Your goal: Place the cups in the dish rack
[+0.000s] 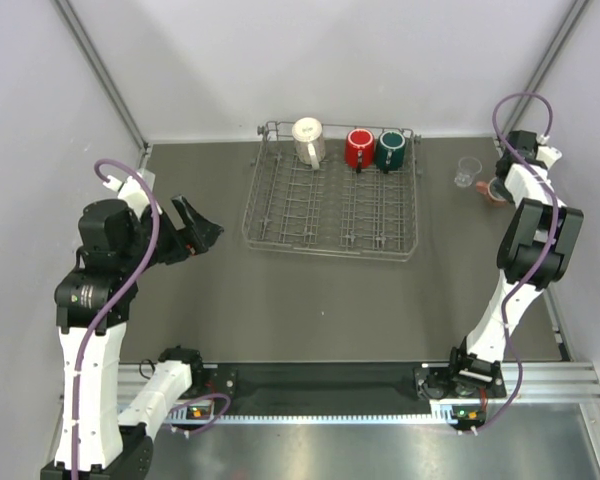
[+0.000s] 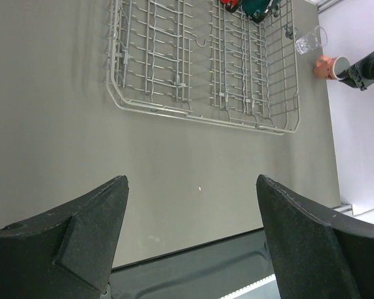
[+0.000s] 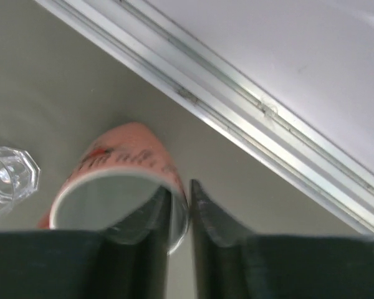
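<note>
The grey wire dish rack [image 1: 280, 243] [image 2: 193, 75] lies at the table's far middle. At its back edge stand a white mug [image 1: 308, 140], a red mug [image 1: 359, 148] and a dark green mug [image 1: 391, 150] [image 2: 258, 7]. Right of the rack, a clear glass [image 1: 467, 171] [image 3: 9, 177] stands on the table. Beside it is the salmon-pink mug [image 1: 493, 190] [image 3: 121, 159] [image 2: 327, 65]. My right gripper [image 3: 181, 187] is shut on that mug's rim, one finger inside and one outside. Well left of the rack, my left gripper [image 1: 202, 228] [image 2: 190, 180] hangs open, holding nothing.
An aluminium rail [image 3: 237, 106] runs along the table's right edge, just behind the pink mug. White walls close in the back and both sides. A black strip [image 2: 193, 274] borders the table's near edge.
</note>
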Available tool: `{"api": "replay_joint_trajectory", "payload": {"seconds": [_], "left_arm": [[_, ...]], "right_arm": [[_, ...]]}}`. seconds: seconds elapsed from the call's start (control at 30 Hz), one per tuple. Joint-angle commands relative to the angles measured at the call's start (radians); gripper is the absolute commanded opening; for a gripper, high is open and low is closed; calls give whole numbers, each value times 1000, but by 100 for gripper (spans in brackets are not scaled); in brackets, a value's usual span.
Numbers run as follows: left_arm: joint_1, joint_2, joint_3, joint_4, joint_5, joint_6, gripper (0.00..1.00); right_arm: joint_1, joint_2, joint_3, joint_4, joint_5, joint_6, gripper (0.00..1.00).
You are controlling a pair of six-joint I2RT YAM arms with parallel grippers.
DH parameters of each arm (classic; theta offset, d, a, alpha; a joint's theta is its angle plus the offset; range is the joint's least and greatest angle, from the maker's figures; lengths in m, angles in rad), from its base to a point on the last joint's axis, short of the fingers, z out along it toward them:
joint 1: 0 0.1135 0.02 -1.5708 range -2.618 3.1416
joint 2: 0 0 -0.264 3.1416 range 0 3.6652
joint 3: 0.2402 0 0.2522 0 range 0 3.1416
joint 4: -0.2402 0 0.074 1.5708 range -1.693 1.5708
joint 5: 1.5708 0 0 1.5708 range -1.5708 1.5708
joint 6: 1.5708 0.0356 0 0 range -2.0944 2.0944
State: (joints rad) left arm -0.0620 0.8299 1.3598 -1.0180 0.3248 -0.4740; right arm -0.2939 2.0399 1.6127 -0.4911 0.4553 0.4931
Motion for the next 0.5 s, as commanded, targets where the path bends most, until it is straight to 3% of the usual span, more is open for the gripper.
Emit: {"api": "replay_joint_trajectory", "payload": {"seconds": [0.0,0.03,0.07,0.2,0.33,0.47], "left_arm": [[-4,9,45,6,8,-5,88],[-4,11,48,6,11,-8,88],[-4,11,50,9,13,-11,88],[-4,32,64,33,43,-29,88],[-4,70,78,87,120,-81,87],[-4,97,15,225,247,-251,87]], "right_arm": [[-13,-1,61,42,31,-31,13],[-13,-10,62,42,31,-54,3],[-11,-18,61,42,29,-62,0],[-8,-79,27,33,-24,-88,0],[7,-254,-66,37,-107,-47,0],[47,-415,-164,72,-240,-18,0]]}}
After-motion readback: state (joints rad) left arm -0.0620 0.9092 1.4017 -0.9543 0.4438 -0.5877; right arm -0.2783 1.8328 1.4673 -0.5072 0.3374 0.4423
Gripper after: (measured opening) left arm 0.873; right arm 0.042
